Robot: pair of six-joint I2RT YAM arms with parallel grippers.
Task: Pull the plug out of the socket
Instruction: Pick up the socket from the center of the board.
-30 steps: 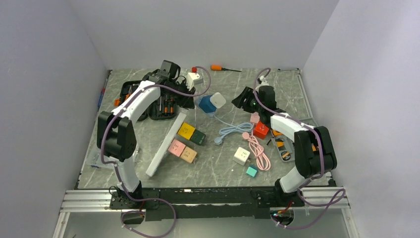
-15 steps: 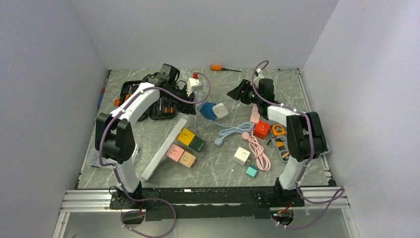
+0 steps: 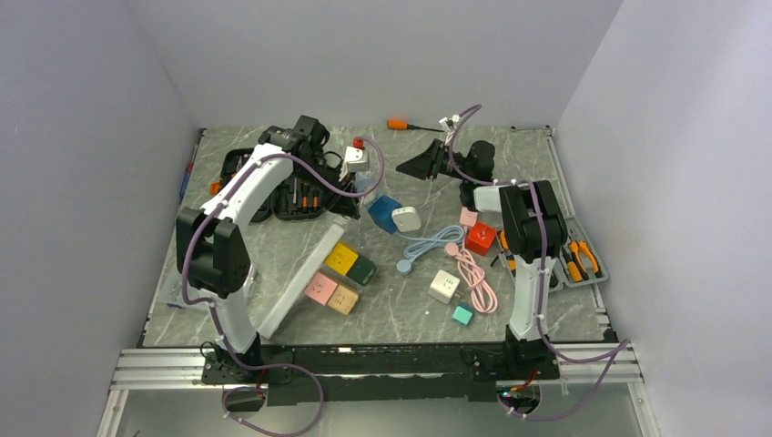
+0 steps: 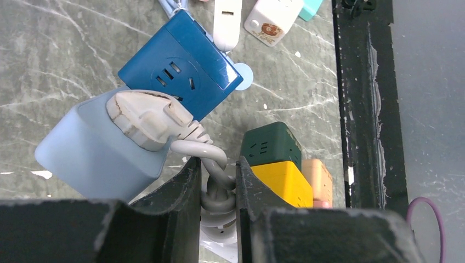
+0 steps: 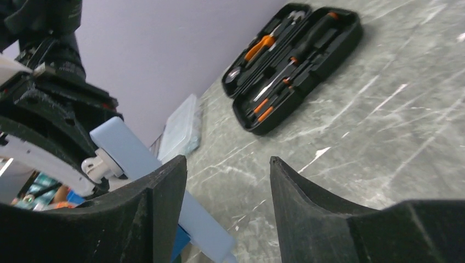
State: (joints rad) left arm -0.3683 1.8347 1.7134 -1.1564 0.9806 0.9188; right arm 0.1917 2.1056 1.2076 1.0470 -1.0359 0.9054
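Across swung the right gripper, jaws open, likely to brace the lightweight pale-blue socket, while the left gripper pinched floppy cord just behind the stiff plug, the surer hold.

The left arm is arching from its near-left base toward the far middle. The left claw is pointing down and pinching a grey cord between nearly closed fingers. The right arm is standing tall, its forearm stretching left along the far side. The right claw is gaping wide and holding nothing.
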